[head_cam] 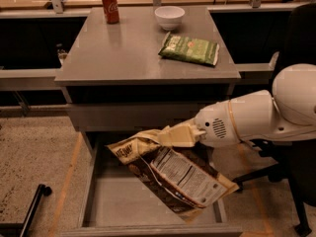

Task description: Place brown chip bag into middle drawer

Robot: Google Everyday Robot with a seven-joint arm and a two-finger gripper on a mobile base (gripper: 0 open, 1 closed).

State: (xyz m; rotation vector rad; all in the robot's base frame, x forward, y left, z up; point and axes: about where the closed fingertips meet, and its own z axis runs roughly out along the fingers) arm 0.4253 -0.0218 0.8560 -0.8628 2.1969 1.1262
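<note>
Carrying brown chip bag [173, 174] over open middle drawer [91, 191]; I judge step as placing, transport nearly done. Gripper [178, 135] sits just below desk [123, 58] front edge, above drawer's rear right, fingers clenched on bag's top edge. Bag hangs tilted, label side up, seemingly not yet resting on drawer floor; its lower right corner overhangs drawer's right wall. Next move, as I judge: shift left, lower, then let go. Green chip bag [190, 49], bowl [169, 17], can [110, 6] on desk, well apart from gripper.
</note>
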